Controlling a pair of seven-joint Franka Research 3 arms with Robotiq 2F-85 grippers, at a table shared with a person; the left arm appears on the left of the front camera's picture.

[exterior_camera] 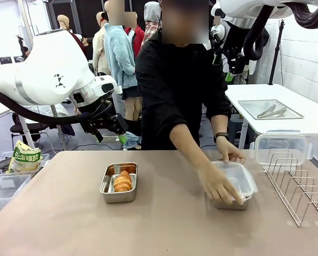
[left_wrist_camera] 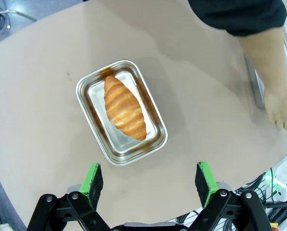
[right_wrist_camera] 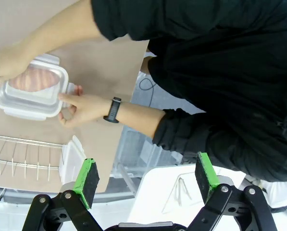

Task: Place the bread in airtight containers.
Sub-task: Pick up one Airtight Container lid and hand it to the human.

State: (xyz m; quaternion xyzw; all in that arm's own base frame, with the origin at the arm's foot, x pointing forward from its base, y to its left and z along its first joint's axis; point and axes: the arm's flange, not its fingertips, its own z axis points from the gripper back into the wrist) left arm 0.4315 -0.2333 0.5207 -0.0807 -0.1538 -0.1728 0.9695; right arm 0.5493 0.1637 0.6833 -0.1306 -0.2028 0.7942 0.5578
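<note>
One golden-brown, ridged croissant [left_wrist_camera: 124, 107] lies diagonally inside an open, shiny rectangular steel tin [left_wrist_camera: 155, 144] on the tan table [left_wrist_camera: 47, 96]. The tin sits just beyond my left gripper [left_wrist_camera: 149, 177], whose green-padded jaws stand wide apart, holding nothing. Farther right, a second steel tin [exterior_camera: 227, 206] is largely hidden by its clear white-rimmed lid [right_wrist_camera: 32, 91] and the person's hands [right_wrist_camera: 81, 107]. A second croissant [right_wrist_camera: 35, 79] is a pinkish-brown blur through the plastic. My right gripper [right_wrist_camera: 145, 175] hangs well above, equally wide and empty. A wire rack [exterior_camera: 302, 186] is cut off at the right edge.
</note>
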